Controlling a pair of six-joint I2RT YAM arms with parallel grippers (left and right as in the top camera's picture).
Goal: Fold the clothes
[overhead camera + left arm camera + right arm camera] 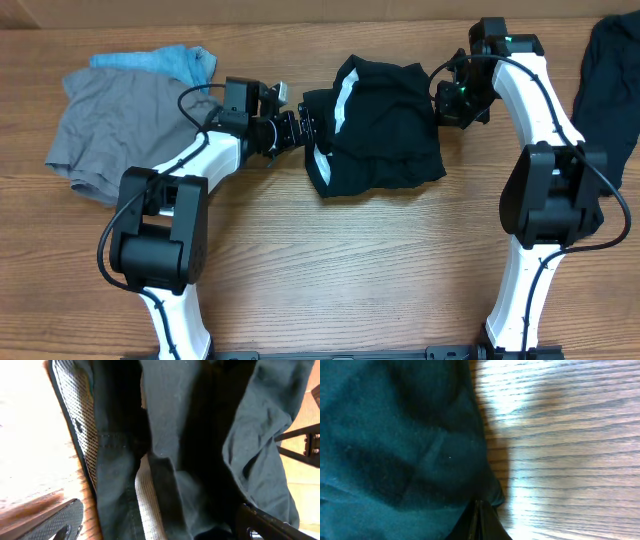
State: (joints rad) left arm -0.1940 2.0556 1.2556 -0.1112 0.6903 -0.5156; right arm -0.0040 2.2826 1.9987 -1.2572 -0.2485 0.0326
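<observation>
The black shorts [385, 125] lie crumpled at the table's middle back, with pale lining showing along their left side [343, 100]. My left gripper [308, 130] is at their left edge. In the left wrist view its fingers [160, 527] are spread wide with the shorts [200, 435] and a pale mesh strip [82, 425] between them. My right gripper [442, 100] is at the shorts' right edge. In the right wrist view its fingers [479, 512] are closed together above the edge of the dark cloth [395, 435].
A grey garment [110, 125] lies at the far left with a light-blue one [165, 60] behind it. Another black garment [610, 80] lies at the right back edge. The wooden table [330, 270] shows bare grain in front.
</observation>
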